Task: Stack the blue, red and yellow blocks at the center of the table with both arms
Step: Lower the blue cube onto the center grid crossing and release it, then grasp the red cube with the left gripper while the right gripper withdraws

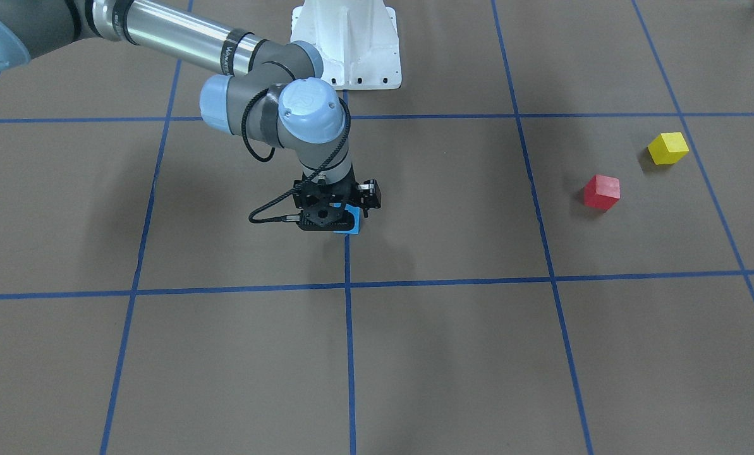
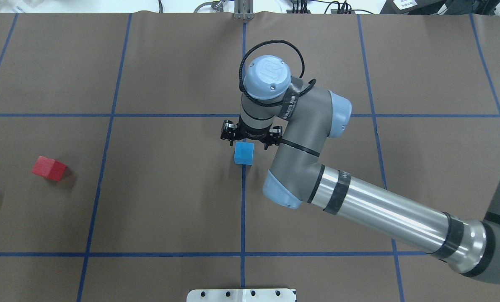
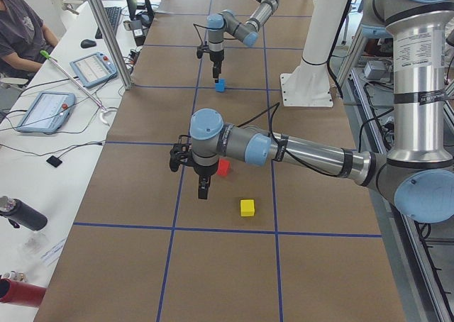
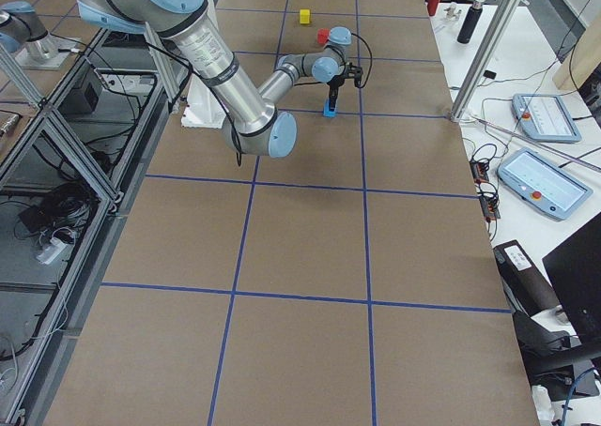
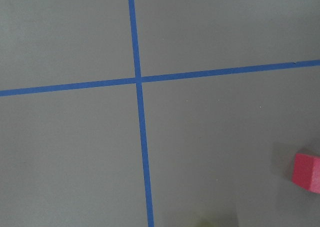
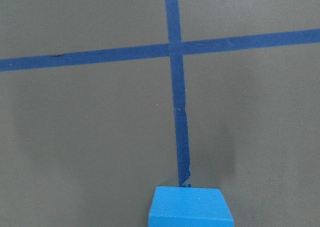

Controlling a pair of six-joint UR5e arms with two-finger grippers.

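Hanging straight down, my right fingers (image 3: 216, 71) sit just over the blue block (image 2: 244, 152), which rests on a tape line (image 2: 243, 209) at the worktop's (image 2: 170, 201) middle; they are wide open and do not grip it. My left fingers (image 3: 203, 191) hover near the red block (image 2: 48, 168), how far open I cannot tell; the yellow block (image 1: 667, 148) lies nearer the worktop's left end

The right arm (image 2: 300, 138) overhangs the blue block (image 2: 244, 152); open table (image 2: 170, 188) surrounds it.
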